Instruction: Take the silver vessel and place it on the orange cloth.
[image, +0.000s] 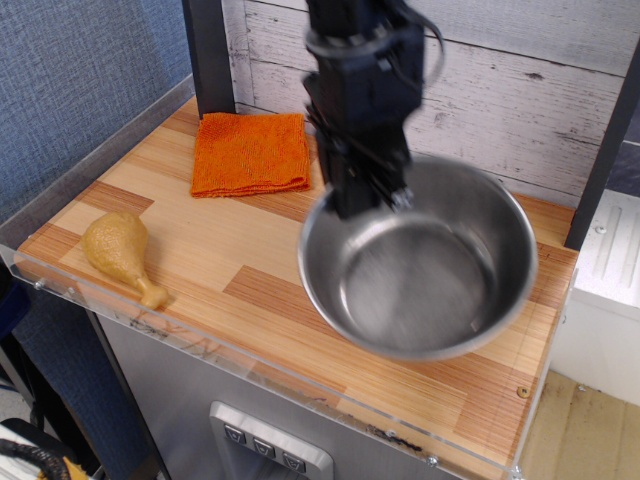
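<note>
End effector clamped on the rim of the silver vessel at the bowl's 10 o'clock edge. Bowl is held in the air above the worktop, tilted, mouth open toward the camera, image motion-blurred. Orange cloth lies flat at the worktop's 11 o'clock corner, apart from the bowl. Toy drumstick sits near the 8 o'clock edge.
</note>
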